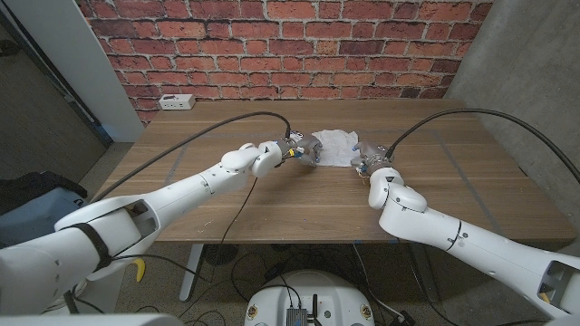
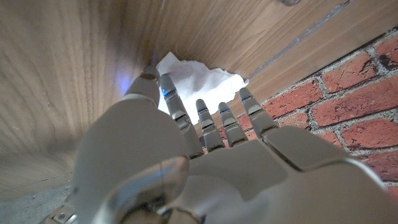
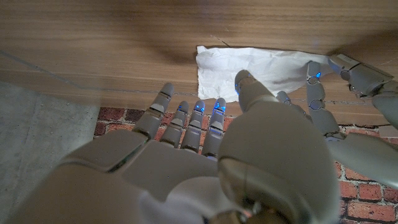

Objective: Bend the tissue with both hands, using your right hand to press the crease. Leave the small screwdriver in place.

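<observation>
The white tissue [image 1: 333,145] lies crumpled on the wooden table [image 1: 272,208] toward its far edge, near the middle, its long axis running roughly left to right. Bare wood lies open on all sides. The left hand [image 1: 304,151] and right hand [image 1: 367,158] flank it, fingers spread, fingertips [image 2: 166,87] just at its edges; whether they touch is unclear.

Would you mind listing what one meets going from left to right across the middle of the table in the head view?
Left hand → tissue → right hand. A white box lies further left, at the table's far edge.
</observation>
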Controlling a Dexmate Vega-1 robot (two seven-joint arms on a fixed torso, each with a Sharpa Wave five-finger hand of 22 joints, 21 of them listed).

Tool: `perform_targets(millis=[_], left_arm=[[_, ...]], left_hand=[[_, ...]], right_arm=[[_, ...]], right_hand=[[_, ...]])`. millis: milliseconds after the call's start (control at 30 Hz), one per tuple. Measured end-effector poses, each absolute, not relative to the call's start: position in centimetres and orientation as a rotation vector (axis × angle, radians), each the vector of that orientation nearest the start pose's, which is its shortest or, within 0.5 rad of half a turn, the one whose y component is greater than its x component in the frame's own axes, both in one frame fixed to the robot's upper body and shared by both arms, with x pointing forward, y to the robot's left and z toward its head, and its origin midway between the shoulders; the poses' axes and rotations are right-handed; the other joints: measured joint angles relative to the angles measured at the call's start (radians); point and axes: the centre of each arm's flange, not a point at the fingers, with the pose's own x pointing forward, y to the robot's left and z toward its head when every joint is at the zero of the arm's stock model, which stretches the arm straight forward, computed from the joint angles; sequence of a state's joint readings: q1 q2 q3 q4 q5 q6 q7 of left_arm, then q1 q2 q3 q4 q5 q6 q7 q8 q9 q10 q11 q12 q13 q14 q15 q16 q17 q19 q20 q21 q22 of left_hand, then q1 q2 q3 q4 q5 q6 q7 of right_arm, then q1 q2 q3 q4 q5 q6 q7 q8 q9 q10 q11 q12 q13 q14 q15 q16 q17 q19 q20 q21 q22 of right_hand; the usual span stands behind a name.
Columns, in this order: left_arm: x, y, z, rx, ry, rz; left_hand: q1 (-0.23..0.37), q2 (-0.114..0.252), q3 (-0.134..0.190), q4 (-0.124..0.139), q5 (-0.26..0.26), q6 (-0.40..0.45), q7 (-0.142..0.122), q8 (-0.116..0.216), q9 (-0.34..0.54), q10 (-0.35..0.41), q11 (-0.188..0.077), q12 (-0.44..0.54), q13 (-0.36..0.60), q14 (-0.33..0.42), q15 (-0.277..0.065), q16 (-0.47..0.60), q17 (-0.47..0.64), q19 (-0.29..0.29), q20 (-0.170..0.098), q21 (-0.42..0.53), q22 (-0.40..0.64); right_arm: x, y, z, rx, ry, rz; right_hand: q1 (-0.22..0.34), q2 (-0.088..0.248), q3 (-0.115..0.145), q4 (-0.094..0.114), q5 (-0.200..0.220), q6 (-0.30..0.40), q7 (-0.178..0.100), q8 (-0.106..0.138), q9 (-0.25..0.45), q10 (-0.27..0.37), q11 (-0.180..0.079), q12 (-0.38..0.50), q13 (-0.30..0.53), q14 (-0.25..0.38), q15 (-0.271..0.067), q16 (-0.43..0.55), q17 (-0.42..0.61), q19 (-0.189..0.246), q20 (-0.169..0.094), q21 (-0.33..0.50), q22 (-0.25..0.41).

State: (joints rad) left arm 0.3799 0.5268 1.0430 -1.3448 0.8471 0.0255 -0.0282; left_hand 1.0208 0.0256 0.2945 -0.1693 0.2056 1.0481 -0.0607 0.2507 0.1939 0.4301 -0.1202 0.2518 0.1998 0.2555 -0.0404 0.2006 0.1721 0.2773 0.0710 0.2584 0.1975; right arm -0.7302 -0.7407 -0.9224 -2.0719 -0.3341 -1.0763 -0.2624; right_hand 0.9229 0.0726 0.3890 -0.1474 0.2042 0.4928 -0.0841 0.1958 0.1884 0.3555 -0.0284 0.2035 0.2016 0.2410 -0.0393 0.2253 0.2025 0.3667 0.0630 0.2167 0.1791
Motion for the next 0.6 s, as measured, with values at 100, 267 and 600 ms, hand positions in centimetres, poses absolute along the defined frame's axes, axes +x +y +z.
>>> perform_targets(millis=[100,267,600], left_arm=[[66.9,7.7,-0.3,1.851,-0.777,-0.19],[67.0,7.6,-0.8,1.842,-0.804,-0.166],[67.3,7.9,-1.1,1.779,-0.788,-0.17]], left_hand=[[0.044,0.011,0.006,0.0,-0.012,0.068,0.014,0.02,0.004,0.042,-0.012,0.004,0.0,0.031,0.0,0.0,0.0,0.024,-0.005,0.005,0.0],[0.074,0.032,0.013,0.007,-0.014,0.081,0.022,0.031,0.02,0.073,-0.012,0.004,0.0,0.052,-0.001,0.0,0.0,0.042,-0.014,0.012,0.0],[0.06,0.117,0.027,0.032,-0.026,-0.021,0.103,0.057,0.129,0.01,0.016,-0.026,0.015,0.001,0.0,-0.009,0.017,0.041,-0.009,0.019,0.008]], right_arm=[[55.9,-17.5,-4.5,-1.226,-0.239,-0.265],[55.7,-17.5,-4.6,-1.226,-0.237,-0.266],[55.6,-17.6,-4.8,-1.233,-0.229,-0.256]], right_hand=[[0.0,0.0,0.0,0.0,0.0,0.0,0.0,0.0,0.0,0.0,0.0,0.0,0.001,0.0,0.0,0.0,0.0,0.003,0.003,0.0,0.0],[0.004,0.004,-0.004,-0.004,0.0,0.0,0.0,0.0,0.0,0.0,0.0,0.0,0.001,0.0,0.0,0.0,0.0,0.003,0.003,-0.002,0.0],[0.026,0.005,-0.011,-0.011,0.0,-0.003,-0.003,0.0,0.0,-0.008,-0.008,-0.004,-0.001,-0.005,-0.003,-0.001,-0.003,0.003,0.003,-0.008,-0.001]])
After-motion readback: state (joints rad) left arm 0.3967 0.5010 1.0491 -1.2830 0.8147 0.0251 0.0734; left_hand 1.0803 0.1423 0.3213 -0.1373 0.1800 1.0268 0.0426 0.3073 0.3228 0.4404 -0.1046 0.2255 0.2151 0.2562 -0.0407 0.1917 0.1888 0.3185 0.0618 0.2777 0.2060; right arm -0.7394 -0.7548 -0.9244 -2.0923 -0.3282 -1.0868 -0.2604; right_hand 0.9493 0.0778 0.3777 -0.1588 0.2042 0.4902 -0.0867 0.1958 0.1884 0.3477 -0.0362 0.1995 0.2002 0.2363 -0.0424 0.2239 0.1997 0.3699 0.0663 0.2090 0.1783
